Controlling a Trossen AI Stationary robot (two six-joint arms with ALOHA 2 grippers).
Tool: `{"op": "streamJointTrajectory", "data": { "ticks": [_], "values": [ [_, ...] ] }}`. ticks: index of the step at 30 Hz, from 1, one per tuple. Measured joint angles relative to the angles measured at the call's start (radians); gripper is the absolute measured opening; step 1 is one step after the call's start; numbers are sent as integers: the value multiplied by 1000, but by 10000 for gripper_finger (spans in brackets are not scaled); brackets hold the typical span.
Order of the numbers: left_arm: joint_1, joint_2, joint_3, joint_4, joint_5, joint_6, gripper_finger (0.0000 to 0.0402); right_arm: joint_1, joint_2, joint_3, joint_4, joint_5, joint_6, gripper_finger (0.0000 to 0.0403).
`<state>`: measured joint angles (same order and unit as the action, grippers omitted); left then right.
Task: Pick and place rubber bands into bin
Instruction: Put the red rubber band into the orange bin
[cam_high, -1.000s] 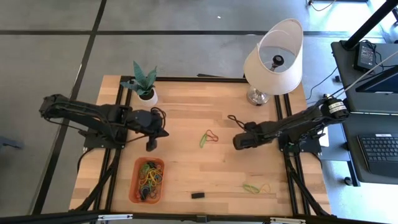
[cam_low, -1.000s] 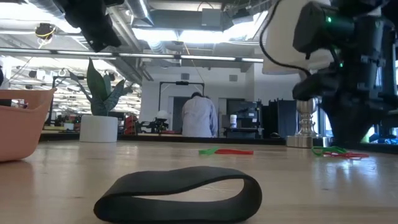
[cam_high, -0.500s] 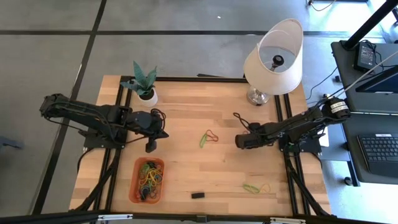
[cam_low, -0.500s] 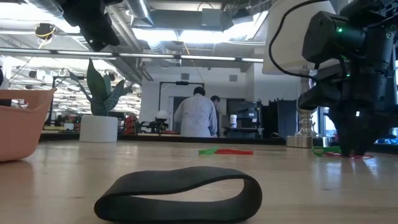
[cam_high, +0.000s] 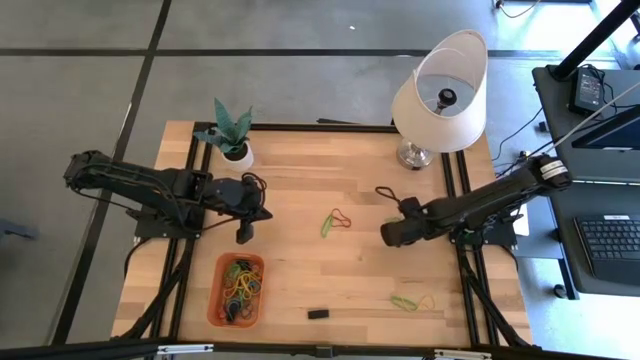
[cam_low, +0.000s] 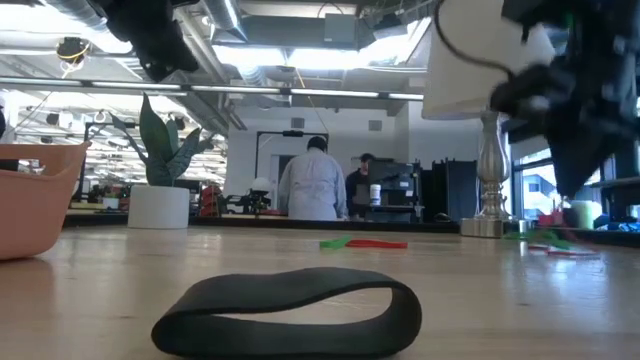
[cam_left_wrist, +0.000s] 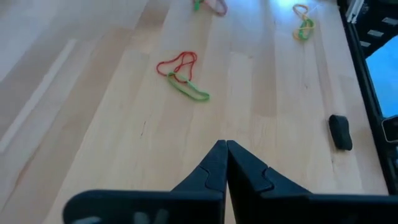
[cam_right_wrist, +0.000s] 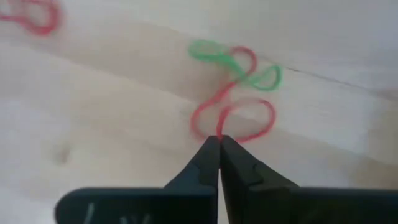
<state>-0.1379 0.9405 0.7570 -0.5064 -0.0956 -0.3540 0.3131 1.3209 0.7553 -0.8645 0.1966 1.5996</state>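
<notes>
Both grippers closed, your right gripper (cam_right_wrist: 219, 142) pinching a red band (cam_right_wrist: 233, 115).
Its far end blurs; left gripper (cam_left_wrist: 226, 149) empty.

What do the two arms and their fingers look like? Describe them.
Both arms are dark, nearly black, built of jointed tubular links. The left arm carries looping black cables near its wrist; the right arm has a lighter round cap at its far joint. Each gripper's fingers are matte black wedges tapering to a point, with stepped inner edges.
</notes>
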Motion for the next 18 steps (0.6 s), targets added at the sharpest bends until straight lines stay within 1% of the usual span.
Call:
{"op": "streamJointTrajectory", "data": {
  "ticks": [5,10,12,14,16,18],
  "values": [
    [0,0,0,98,0,-4,8,25,-55,134,-176,7,-71,3],
    [0,7,0,276,-10,-48,25,42,-74,275,-317,87,-153,3],
    [-8,19,0,329,-18,-69,38,43,-74,325,-351,120,-200,2],
    [-26,42,0,396,-19,-75,58,43,-75,365,-369,124,-254,2],
    [-50,76,0,472,-21,-72,83,43,-75,398,-367,129,-303,2],
    [-78,118,0,565,-51,-52,112,43,-75,424,-361,153,-339,2]
  ]
}}
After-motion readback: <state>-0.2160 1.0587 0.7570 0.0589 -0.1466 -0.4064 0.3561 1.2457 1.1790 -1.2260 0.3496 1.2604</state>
